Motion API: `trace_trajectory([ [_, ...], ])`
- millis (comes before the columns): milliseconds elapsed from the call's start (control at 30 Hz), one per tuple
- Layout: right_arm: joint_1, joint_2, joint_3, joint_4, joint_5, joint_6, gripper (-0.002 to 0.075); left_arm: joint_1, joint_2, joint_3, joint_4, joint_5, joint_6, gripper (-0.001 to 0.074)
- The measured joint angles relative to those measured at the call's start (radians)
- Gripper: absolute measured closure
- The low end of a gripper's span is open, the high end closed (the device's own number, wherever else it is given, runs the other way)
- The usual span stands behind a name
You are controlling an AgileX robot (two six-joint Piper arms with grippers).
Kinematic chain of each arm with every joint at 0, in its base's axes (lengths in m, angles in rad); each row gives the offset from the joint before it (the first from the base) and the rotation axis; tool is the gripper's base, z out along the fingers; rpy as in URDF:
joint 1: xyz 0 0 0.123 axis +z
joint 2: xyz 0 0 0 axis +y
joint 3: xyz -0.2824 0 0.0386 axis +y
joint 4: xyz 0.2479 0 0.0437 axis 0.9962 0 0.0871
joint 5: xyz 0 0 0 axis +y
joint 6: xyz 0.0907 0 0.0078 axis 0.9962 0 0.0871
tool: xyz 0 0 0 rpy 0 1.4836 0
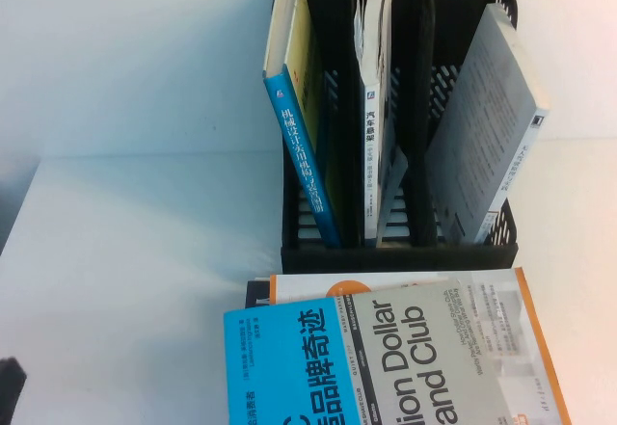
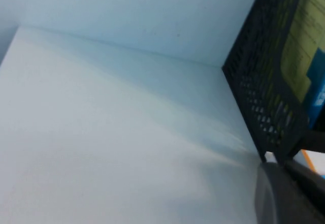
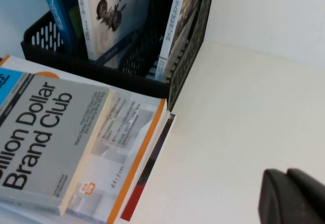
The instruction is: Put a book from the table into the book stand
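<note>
1. 2 grippers sat at the near edge of the scene. The left gripper hung low over the table, well to the left of and in front of the book stand. The right gripper hovered above bare tabletop to the right of the stacked books. Neither was seen carrying anything, and whether either was open or closed could not be told.
2. A stack of spare books lay flat directly in front of the stand. The blue-and-grey "Dollar Club" book was on top, with an orange-edged white book beneath it and the edge of a darker volume showing under that. The stack looked like stock waiting to be filed, within easy reach of both arms.
3. The stand stood behind the stack with all 3 slots occupied.
4. The dark teal book leaned in the left slot, and a white-spined book stood nearly upright in the middle slot.
5. The book rested in the right slot with its pale grey back cover facing out. It tilted against the right wall, probably because the slot was wider than the book. By this evidence, the task appeared complete.
</note>
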Motion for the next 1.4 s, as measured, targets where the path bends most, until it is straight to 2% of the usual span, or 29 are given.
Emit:
trace_trajectory([
  [167,0.000,0.000,0.000,0.000,0.000,0.000,0.0728,0.100,-0.239,0.162,-0.009,-0.014,-0.006,0.0737],
  [267,0.000,0.000,0.000,0.000,0.000,0.000,0.0728,0.160,-0.335,0.178,-0.009,0.023,-0.008,0.0737],
  [433,0.000,0.000,0.000,0.000,0.000,0.001,0.0728,0.217,-0.359,0.178,-0.002,0.151,0.022,0.0737],
  [600,0.000,0.000,0.000,0.000,0.000,0.002,0.0728,0.227,-0.359,0.176,0.000,0.228,0.027,0.0737],
  [1200,0.000,0.000,0.000,0.000,0.000,0.002,0.0728,0.227,-0.361,0.172,0.000,0.240,0.027,0.0737],
  [1300,-0.039,-0.016,0.013,-0.013,-0.021,-0.013,0.0728,0.227,-0.361,0.172,0.000,0.240,0.027,0.0737],
  [1400,-0.126,-0.033,0.057,-0.056,-0.119,-0.025,0.0728,0.227,-0.361,0.172,0.000,0.240,0.027,0.0737],
])
